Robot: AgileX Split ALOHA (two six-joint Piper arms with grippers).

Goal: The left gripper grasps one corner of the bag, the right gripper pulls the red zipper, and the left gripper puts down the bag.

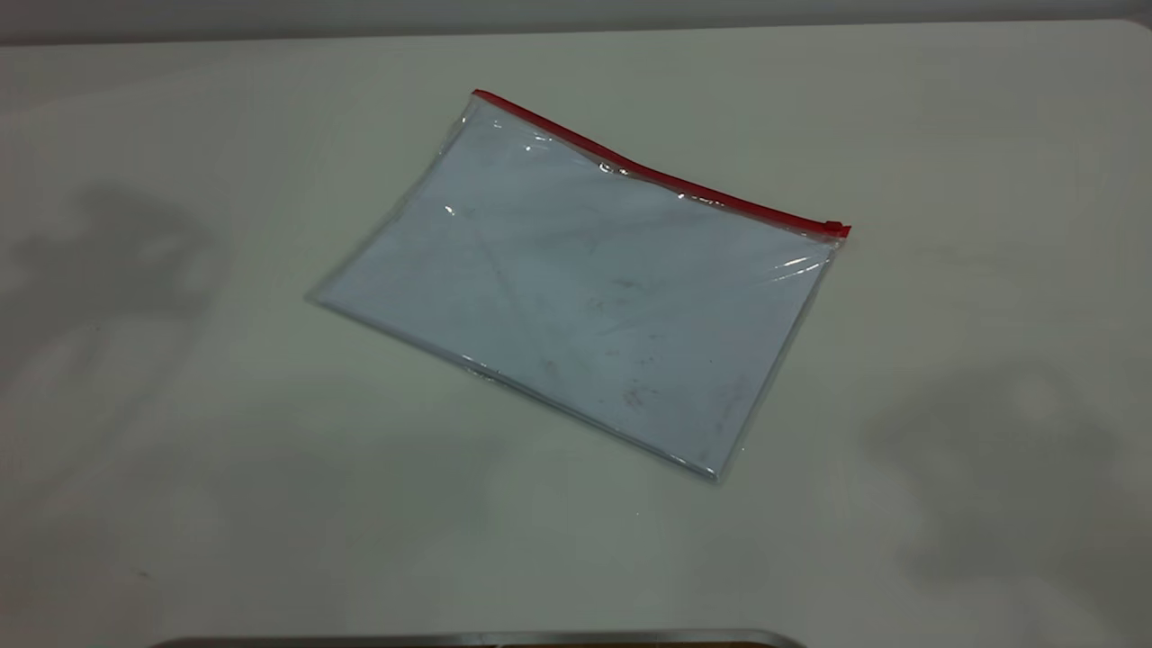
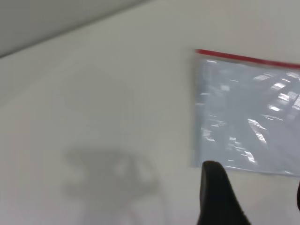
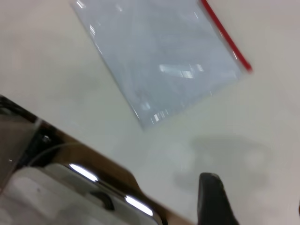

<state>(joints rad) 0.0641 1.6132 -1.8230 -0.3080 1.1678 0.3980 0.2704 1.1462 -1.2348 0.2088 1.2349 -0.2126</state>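
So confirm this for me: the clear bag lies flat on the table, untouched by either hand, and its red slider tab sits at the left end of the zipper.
Wrong on one point: the exterior view shows the slider tab at the right end of the red zipper, not the left. The rest holds: the bag lies flat on the table, untouched by either hand.

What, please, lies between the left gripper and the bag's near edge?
Only open air: the left wrist view shows the left gripper high above the table.
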